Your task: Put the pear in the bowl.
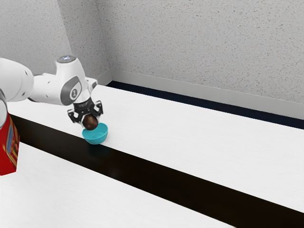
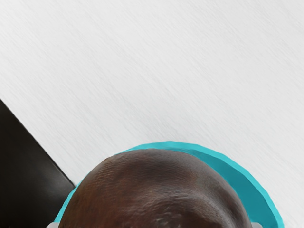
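One brown pear (image 1: 90,122) is pinched by the black gripper (image 1: 90,121), with a finger pressed on each of two sides, so that it is kept from falling. It is held over the blue bowl (image 1: 98,139), most likely so that it can be let down gently. The bowl is set with its open side up, so the pear can be caught inside. It is placed by the dark strip (image 1: 156,178) on the white table (image 1: 199,147). One pear, one bowl, one gripper and one red box (image 1: 8,147) are counted.
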